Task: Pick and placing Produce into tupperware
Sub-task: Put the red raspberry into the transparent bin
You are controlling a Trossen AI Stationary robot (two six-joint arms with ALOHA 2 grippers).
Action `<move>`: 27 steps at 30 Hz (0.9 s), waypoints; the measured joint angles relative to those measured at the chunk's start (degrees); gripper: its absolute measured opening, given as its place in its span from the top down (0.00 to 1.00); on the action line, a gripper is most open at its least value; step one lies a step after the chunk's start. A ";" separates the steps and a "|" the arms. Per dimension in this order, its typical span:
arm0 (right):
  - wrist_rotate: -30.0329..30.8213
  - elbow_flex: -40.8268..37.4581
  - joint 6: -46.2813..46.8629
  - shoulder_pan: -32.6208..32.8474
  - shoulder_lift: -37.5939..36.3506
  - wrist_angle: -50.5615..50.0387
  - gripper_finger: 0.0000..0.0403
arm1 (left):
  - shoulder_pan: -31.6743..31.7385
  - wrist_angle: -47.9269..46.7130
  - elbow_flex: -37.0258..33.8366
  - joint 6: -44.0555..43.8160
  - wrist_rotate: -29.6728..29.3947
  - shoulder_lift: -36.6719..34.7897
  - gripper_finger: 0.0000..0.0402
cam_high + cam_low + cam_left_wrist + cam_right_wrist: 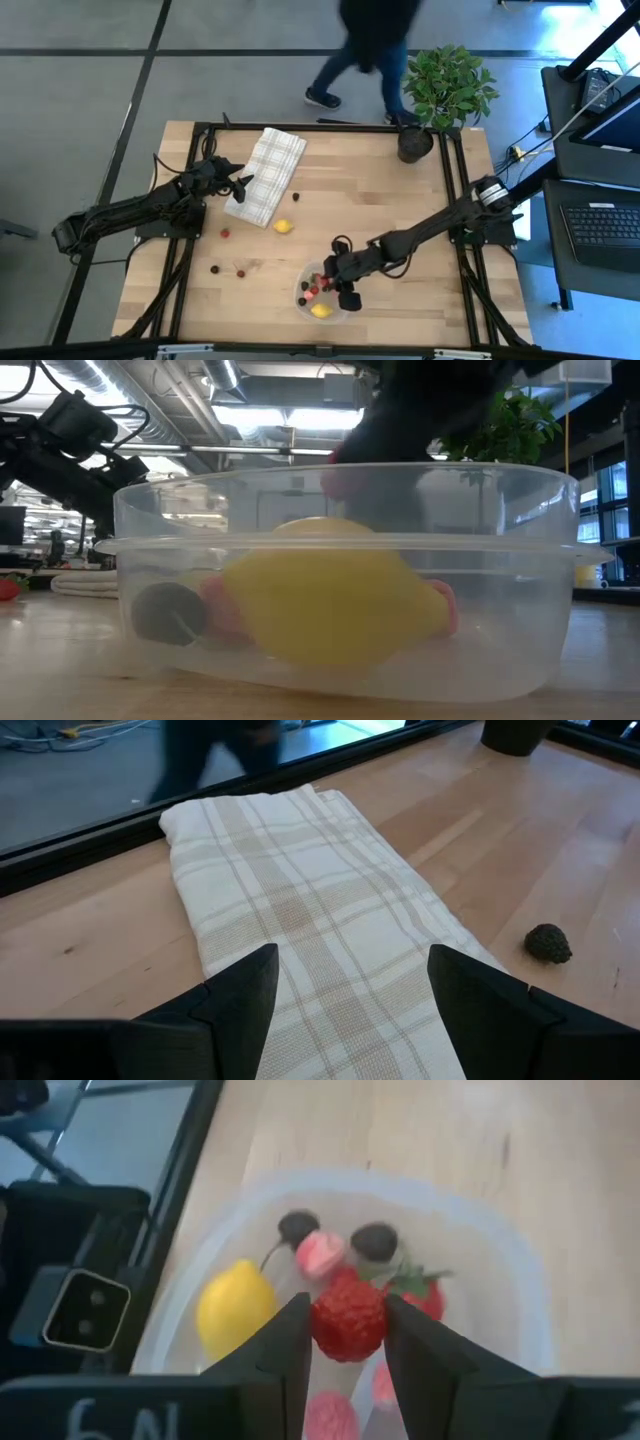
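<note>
The tupperware (322, 297) is a clear round container near the table's front edge. It holds a yellow lemon (235, 1306), two dark cherries (373, 1240), pink pieces (320, 1253) and a red strawberry (428, 1296). My right gripper (338, 276) is over it, shut on another red strawberry (348, 1325). Loose on the table are a second lemon (284, 226), a red berry (225, 233) and dark berries (215, 268). My left gripper (240, 185) is open and empty over the checked cloth (300, 910). My right gripper pinches the strawberry by its two opposite sides (320, 1323) between its two fingers. The fingers slant down over the tupperware's far-right part. The strawberry is lifted clear, above the fruit in the container.
A potted plant (445, 90) stands at the far right corner. A dark berry (548, 943) lies just right of the cloth. A person (370, 50) walks past beyond the table's far edge. Black frame rails run along the table's sides.
</note>
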 joint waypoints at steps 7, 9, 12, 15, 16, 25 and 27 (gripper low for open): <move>-1.41 0.00 1.72 0.13 2.63 0.01 0.72 | 0.02 0.00 -0.01 0.01 0.01 0.00 0.38; -1.41 0.02 2.58 0.13 3.25 0.05 0.72 | 0.01 0.00 0.00 0.01 0.01 0.00 0.38; -1.39 0.02 2.61 0.13 4.18 -0.07 0.72 | 0.00 0.00 0.01 0.01 0.01 0.00 0.38; -1.42 0.02 2.55 0.13 4.55 -0.03 0.72 | 0.02 0.00 0.01 0.01 0.01 0.01 0.38; -1.42 0.02 2.55 0.13 4.57 -0.04 0.72 | 0.02 0.00 0.01 0.01 0.01 0.01 0.38; -1.39 0.02 2.47 0.10 4.57 0.00 0.68 | 0.02 0.00 0.01 0.03 0.01 0.01 0.38; -1.39 0.02 2.47 0.11 4.57 0.00 0.66 | 0.00 0.00 0.01 0.03 0.01 0.02 0.38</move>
